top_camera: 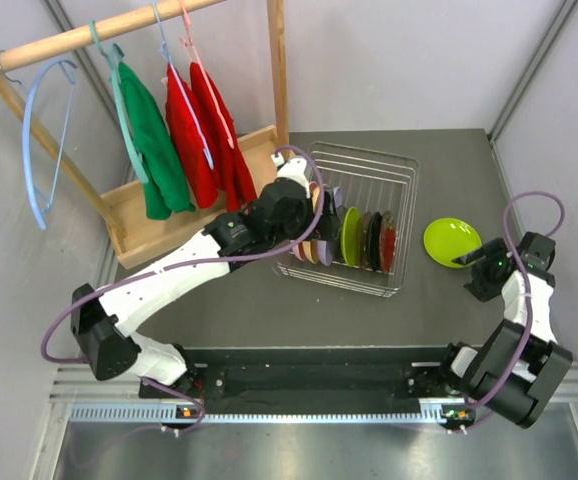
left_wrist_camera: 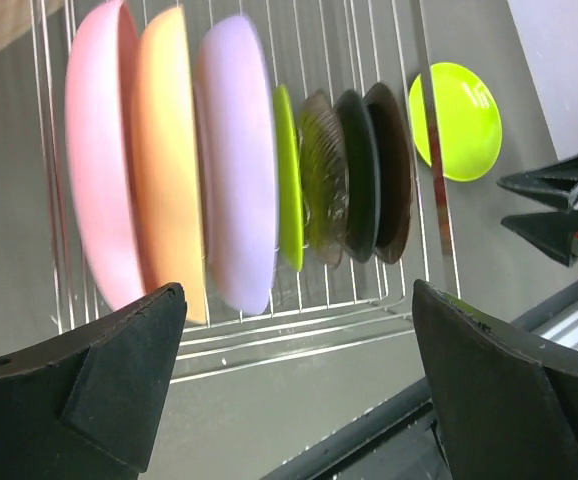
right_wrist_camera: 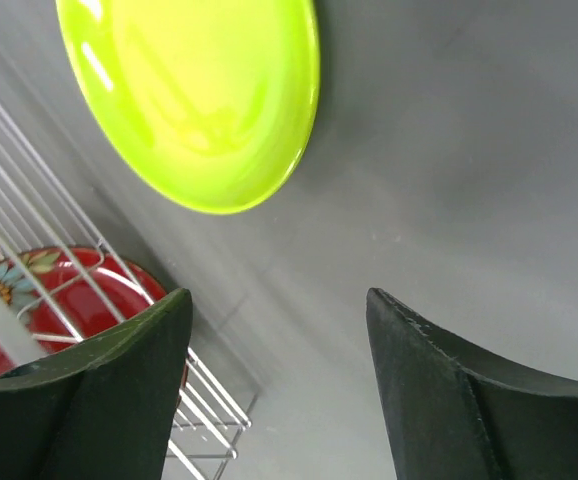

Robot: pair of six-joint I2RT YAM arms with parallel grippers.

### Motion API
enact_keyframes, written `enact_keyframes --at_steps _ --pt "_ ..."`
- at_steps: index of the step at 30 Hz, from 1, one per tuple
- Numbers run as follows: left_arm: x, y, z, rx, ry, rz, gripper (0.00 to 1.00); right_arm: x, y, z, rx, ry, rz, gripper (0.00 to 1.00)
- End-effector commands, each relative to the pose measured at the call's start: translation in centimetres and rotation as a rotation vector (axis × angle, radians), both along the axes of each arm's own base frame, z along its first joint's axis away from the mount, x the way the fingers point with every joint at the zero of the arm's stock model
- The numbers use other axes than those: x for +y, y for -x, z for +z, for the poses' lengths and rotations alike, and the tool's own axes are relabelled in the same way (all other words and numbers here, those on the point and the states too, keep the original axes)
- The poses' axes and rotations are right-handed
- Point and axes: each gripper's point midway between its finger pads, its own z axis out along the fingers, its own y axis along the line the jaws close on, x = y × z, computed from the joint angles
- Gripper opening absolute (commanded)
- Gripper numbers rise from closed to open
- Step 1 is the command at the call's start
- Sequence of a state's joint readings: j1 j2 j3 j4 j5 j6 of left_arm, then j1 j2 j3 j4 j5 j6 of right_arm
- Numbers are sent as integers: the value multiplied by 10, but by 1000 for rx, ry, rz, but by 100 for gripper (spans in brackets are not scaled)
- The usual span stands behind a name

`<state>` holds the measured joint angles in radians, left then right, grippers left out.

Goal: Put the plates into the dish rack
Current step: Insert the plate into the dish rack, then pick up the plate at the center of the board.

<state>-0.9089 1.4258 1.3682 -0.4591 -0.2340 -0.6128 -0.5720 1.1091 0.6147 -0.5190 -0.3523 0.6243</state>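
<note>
Lime plate (top_camera: 452, 241) lies flat on worktop (top_camera: 454, 165), just rt of dish rack (top_camera: 401, 172); other plates (left_wrist_camera: 234, 160) upright in rack. Rt pincer (right_wrist_camera: 279, 300) is nearer: plate just ahead, slightly left of tips; jaws apart, empty. Lt pincer (left_wrist_camera: 299, 290) wide, empty, by rack.

Grey table (top_camera: 249, 300) — dish rack (top_camera: 369, 150), lime plate (top_camera: 452, 241) (flat), wooden stand (top_camera: 159, 238).

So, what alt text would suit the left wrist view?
Seven plates stand on edge in the wire dish rack. A lime green plate lies on the table beyond; the open left end effector frames the bottom.
</note>
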Motion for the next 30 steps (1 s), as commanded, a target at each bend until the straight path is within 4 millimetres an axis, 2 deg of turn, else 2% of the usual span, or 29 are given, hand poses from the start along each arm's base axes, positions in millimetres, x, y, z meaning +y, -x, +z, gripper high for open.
enact_keyframes --at_steps 1,5,8,22,26,30 --pt "1 5 32 -32 155 -36 99 -20 -20 5 -63 68 -18 68" --pt "8 4 29 -20 157 -34 99 -30 -35 1 -102 77 -47 62" --pt "10 3 30 -19 166 -32 99 -32 -40 -13 -83 52 -58 59" --pt "26 -1 37 -30 173 14 99 -38 -46 -62 -21 26 -70 55" --pt "27 -2 38 -31 180 20 99 -38 -47 -68 -32 21 -85 52" --pt "28 -2 37 -29 179 28 99 -42 -49 -69 -36 35 -92 43"
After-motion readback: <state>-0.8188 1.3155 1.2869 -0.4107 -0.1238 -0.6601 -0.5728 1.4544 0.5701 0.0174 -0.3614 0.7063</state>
